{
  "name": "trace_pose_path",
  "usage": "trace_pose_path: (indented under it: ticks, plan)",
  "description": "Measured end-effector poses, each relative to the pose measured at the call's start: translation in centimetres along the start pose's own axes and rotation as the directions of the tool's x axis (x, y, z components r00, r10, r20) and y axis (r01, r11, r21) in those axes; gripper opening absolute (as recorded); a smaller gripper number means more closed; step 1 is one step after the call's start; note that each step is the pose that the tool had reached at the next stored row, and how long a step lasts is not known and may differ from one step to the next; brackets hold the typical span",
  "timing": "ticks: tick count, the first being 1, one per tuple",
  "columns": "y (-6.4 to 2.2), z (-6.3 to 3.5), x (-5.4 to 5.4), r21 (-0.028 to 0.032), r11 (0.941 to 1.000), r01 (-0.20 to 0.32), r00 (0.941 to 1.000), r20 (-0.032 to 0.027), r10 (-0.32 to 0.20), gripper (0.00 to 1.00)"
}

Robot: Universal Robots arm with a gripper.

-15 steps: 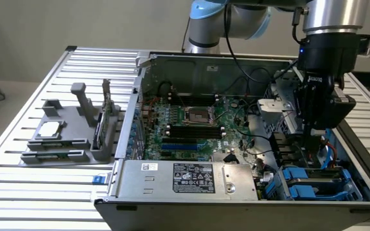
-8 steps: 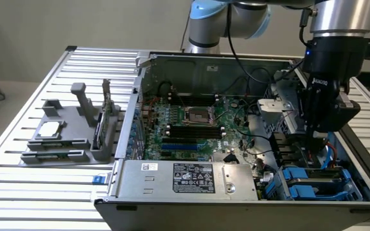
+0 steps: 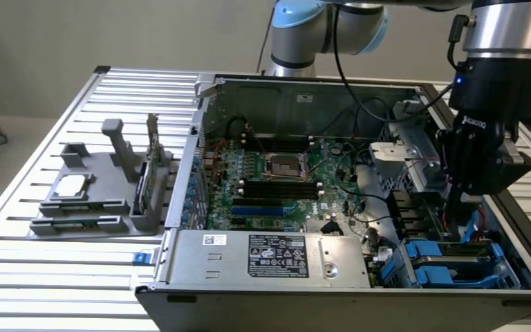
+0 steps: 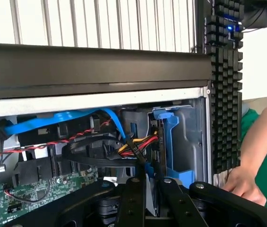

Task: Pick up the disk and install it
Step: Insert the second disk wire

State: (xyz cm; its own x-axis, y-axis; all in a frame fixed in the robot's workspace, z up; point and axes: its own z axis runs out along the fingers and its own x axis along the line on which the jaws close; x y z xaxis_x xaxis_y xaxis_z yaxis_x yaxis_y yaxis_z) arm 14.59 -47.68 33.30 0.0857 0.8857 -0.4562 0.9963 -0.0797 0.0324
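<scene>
Gripper (image 3: 459, 194) fingers (image 4: 133, 198) clamped close together on the disk (image 4: 171, 142), held on edge above the drive bay (image 3: 455, 266) in the case corner. Best kept upright, blue rails lined with the bay slots, clear of the cables (image 4: 133, 144), lowered slowly.

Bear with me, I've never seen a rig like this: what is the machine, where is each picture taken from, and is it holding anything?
The machine is a robot arm ending in a gripper. The exterior view looks from off the arm at an open computer case on a slatted metal table. A grey parts holder sits towards that view's left. The wrist view comes from a camera on the arm, looking past the black fingers into the case. The gripper is down by the blue drive bays, and its fingers appear closed on a thin grey, blue-edged piece, seemingly the disk. A person's hand rests outside the case.
</scene>
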Motion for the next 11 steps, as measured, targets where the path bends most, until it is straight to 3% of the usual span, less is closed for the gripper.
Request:
trace_pose_path:
  ticks: [7,11]
  plan:
    - [0.2,1.06,-1.9,0.0179,0.9998,0.009,0.9999,-0.0133,-0.009,0.17]
    - [0.16,1.43,-2.5,0.0225,0.9997,0.011,0.9995,-0.0295,-0.011,0.17]
